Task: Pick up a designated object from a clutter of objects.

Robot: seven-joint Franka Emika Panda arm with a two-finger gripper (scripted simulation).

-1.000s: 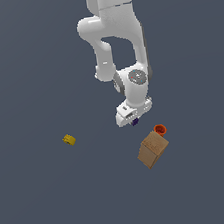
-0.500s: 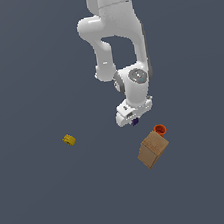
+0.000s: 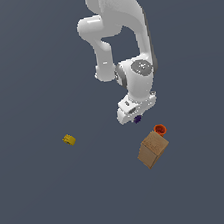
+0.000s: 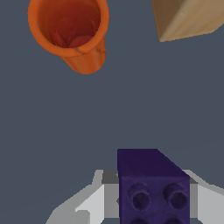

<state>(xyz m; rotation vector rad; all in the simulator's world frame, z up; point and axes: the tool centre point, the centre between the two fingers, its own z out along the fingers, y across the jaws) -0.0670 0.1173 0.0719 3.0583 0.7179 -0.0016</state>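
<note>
The fingers are clasping the purple block on both sides, so lifting straight up, clear of the orange cup, is looking safest.

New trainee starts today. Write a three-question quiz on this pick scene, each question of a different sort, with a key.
1. True or false: the purple block sits between the gripper fingers in the wrist view.
2. Multiple choice: which item lies alone, far toward the exterior view's left? A) orange-red cup B) tan box C) yellow chunk
3. Fill in: in the exterior view, the orange-red cup stands right beside the ____ box.

Key
1. True; a grey finger shows on either side of the block.
2. C
3. tan
</note>
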